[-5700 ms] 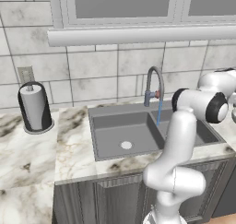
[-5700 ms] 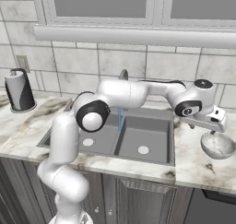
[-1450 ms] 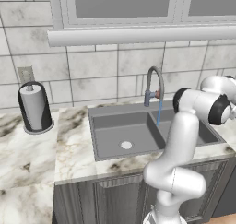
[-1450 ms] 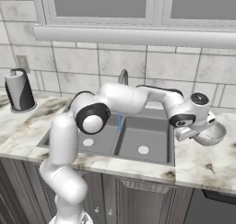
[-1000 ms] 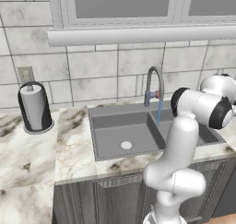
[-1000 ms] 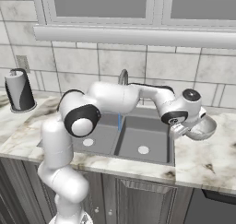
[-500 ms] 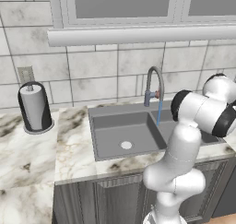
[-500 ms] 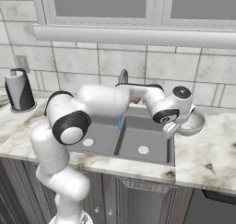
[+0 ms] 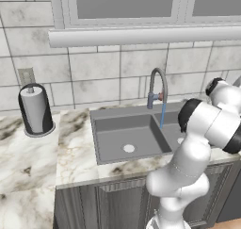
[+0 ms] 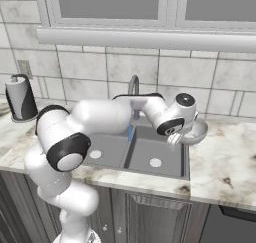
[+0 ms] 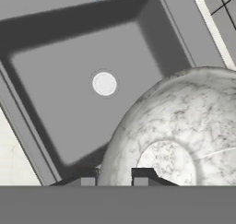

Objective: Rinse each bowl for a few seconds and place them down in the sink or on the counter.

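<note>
One mottled grey-white bowl [image 10: 194,130] is pinched at its rim by the gripper [image 11: 114,176], jaws drawn close on the thin wall, and held in the air above the right-hand edge of the sink [image 10: 165,174]. Beneath it the right basin lies open down to its pale drain [image 11: 104,84]. The faucet [image 9: 158,85] drops a thin blue stream [image 9: 162,114] near the divider, apart from the bowl.

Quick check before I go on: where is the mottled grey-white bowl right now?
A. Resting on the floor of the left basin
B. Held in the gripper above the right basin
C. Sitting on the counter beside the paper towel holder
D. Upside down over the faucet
B: the gripper is closed on the rim of the bowl, carrying it over the right side of the sink, clear of the basin floor.
</note>
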### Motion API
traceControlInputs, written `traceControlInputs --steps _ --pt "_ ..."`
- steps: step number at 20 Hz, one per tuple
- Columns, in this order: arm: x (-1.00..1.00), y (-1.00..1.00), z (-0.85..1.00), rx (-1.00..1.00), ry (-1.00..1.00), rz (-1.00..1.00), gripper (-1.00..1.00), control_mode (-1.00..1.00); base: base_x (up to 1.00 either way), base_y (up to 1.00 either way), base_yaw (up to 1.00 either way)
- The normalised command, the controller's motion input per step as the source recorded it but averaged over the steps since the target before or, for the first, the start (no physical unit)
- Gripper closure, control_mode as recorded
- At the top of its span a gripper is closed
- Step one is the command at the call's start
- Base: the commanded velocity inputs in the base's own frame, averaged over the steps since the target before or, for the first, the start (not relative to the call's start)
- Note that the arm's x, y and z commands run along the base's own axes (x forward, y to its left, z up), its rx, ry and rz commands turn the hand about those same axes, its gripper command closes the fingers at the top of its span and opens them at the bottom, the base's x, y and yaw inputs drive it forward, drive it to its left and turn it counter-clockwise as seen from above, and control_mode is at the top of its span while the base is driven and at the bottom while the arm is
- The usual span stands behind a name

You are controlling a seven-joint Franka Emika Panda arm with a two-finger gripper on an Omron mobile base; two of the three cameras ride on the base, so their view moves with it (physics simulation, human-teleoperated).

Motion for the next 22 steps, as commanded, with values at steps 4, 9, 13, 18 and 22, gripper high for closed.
traceControlInputs --steps 4,9,13,18,22 --pt "0.00 0.42 0.00 -0.01 0.01 0.13 1.00 -1.00 0.00 0.00 0.00" --pt "0.00 0.41 0.00 0.00 0.02 0.13 1.00 -1.00 0.00 0.00 0.00" --pt "0.01 0.41 0.00 0.00 0.03 0.12 1.00 -1.00 0.00 0.00 0.00" --pt "0.05 0.40 0.00 0.00 0.03 0.11 1.00 -1.00 0.00 0.00 0.00" --pt "0.10 0.38 0.00 0.00 0.03 0.11 1.00 -1.00 0.00 0.00 0.00"
